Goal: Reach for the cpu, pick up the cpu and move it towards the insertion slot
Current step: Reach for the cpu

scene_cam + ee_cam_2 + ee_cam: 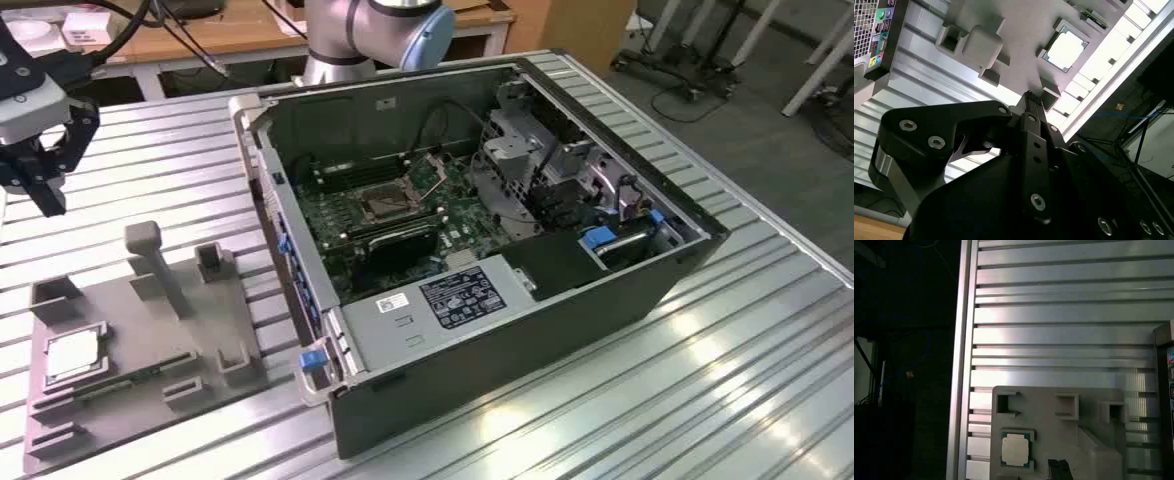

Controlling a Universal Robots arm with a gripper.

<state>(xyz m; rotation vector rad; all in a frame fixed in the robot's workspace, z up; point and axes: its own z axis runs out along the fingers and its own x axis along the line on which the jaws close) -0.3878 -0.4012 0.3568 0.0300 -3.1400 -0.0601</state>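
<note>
Cpu lies flat in grey fixture on desk; pincer hangs apart, fingers shut. We judge cpu light, rigid, fragile underneath: grip opposite rim edges.

The arm holds its end effector aloft, pointing downward, fingers pressed together, empty.
</note>
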